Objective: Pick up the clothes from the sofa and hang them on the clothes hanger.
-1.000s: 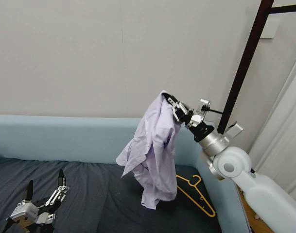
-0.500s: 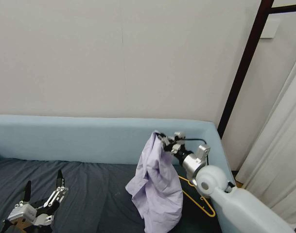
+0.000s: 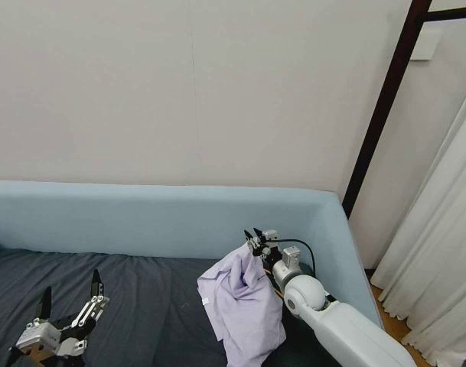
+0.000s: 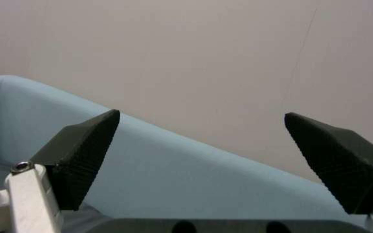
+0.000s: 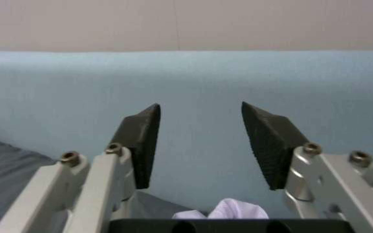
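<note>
At the right end of the seat, a crumpled pale lilac cotton shirt (image 3: 244,310). Lies in a loose heap on the dark grey seat cushion (image 3: 156,306) of the pale blue fabric sofa (image 3: 141,210), peaked at the far side and spilling toward the near edge. Looks light, limp and thin; probably sags and slides rather than keeping any shape. Best taken at a bunched fold near the peak, or at the collar if found, with a firm pinch through more than one layer so it cannot slip out.

Just above that peak, the silver right gripper (image 3: 255,234). Shows black ribbed pads spread apart with nothing between them (image 5: 201,109), only a scrap of the cloth (image 5: 232,209) below. Grips nothing; cannot tell whether it touches the fabric.

Near left, over the same cushion and well apart from the shirt, the silver left gripper (image 3: 70,294). Hangs idle with pads wide apart and bare (image 4: 201,116).

Far right, beyond the sofa arm, the dark brown metal clothes rack (image 3: 382,107) against the wall, beside a white pleated curtain (image 3: 439,252). Carries no garment on the part in view.
</note>
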Controlling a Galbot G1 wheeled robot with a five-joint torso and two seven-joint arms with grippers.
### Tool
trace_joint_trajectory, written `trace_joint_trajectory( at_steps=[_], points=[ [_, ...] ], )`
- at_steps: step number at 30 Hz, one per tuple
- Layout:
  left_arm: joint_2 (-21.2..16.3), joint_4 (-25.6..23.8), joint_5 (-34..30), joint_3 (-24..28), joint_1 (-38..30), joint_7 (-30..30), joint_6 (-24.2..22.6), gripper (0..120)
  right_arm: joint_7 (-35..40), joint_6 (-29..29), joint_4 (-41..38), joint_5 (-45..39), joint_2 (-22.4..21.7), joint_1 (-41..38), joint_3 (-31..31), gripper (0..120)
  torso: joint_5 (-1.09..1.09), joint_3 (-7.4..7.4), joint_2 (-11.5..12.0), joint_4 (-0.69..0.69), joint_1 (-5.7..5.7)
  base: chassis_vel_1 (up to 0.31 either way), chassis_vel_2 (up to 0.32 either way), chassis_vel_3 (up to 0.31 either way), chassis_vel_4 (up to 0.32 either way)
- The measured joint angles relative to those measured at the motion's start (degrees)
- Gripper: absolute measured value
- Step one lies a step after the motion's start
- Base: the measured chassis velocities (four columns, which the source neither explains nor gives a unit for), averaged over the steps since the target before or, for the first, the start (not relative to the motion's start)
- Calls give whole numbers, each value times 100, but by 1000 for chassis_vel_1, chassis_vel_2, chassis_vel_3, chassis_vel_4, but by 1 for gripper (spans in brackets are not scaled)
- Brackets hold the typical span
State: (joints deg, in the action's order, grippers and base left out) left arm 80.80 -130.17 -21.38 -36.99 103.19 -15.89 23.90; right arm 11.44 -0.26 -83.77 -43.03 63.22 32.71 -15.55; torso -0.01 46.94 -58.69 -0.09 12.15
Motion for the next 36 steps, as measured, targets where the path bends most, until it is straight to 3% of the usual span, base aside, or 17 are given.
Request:
trace_joint_trajectory(
  at_steps=[1, 6, 13, 18, 25, 33, 36],
  points=[
    [0, 0, 0, 0, 0, 0, 0, 100, 0, 0, 0, 0, 0, 0, 0, 50, 0, 0, 0, 0, 0, 0, 0, 0, 0],
    [64, 8, 35, -3, 0, 5, 11, 100, -79, -34, -689, 75, -238, 643, -87, 77, 0, -1, -1, -1, -1, 0, 0, 0, 0],
    [117, -7, 91, 18, 34, 9, 33, 100, -101, -45, -476, 637, -107, 1111, -318, 98, 1, -1, 0, -1, -1, 0, 0, 0, 0],
    [96, 68, 16, -134, 31, 8, 45, 100, -16, -18, -190, 1034, 116, 1208, -510, 100, 0, -1, 0, 0, -1, 0, 0, 0, 0],
    [73, 61, 1, -180, 69, 8, 45, 100, -138, 249, 553, 2432, 520, 1356, -713, 100, 0, -1, 0, 0, -1, 0, 0, 0, 0],
    [26, 14, -7, -194, 44, 3, 7, 100, -190, 307, 913, 2861, 821, 1719, -723, 100, 0, -1, -1, 0, -1, 0, 0, 0, 0],
    [11, 14, -13, -172, 12, 1, -19, 100, -63, 157, 1023, 2932, 901, 1846, -659, 90, 0, -1, -1, -1, -1, 0, 0, 0, 0]
  ],
)
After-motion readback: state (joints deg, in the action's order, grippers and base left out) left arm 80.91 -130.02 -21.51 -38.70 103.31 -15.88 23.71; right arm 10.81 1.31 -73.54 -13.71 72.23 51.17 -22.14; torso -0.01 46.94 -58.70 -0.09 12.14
